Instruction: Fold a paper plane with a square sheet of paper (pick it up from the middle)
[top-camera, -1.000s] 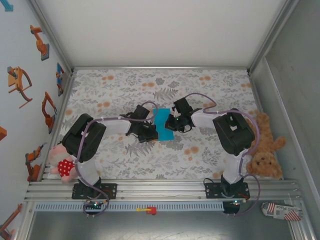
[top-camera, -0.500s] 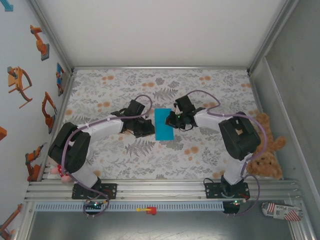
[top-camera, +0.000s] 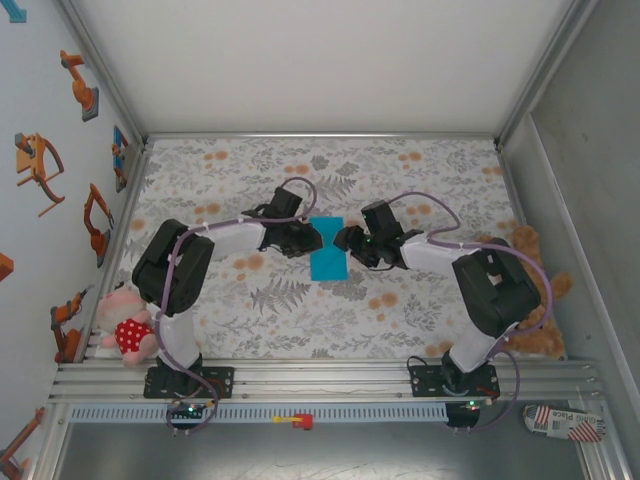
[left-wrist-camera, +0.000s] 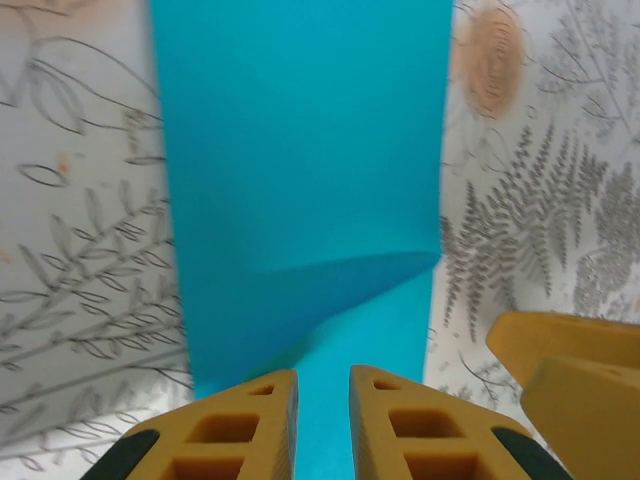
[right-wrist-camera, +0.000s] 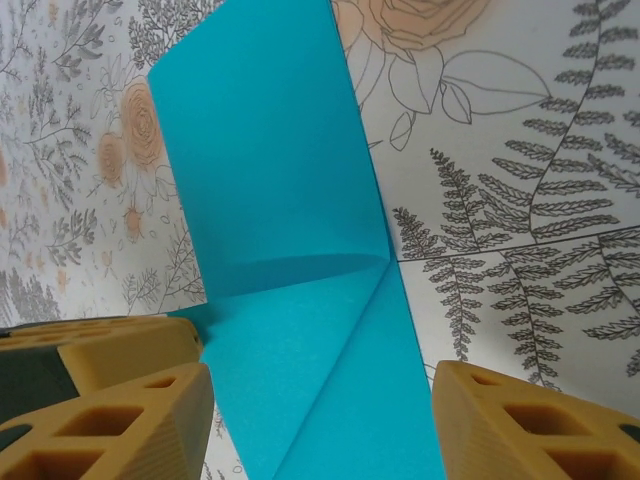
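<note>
Square sheet of paper (top-camera: 327, 248) — turquoise, folded, diagonal crease, flat on floral tablecloth (top-camera: 250, 180) mid-table. Left gripper (left-wrist-camera: 322, 380): fingers narrowly parted over its edge. Right gripper (right-wrist-camera: 320, 400): spread wide, straddling it — nothing grasped.

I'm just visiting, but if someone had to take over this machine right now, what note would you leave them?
Left gripper: jaws barely apart over the square sheet of paper, seemingly gripping nothing.
Right gripper: jaws wide open, nothing held.
Sheet: flat on the floral tablecloth between them.
Done: folded into a narrow strip, one diagonal flap begun.
Left: the remaining folds; no plane shape yet.
</note>
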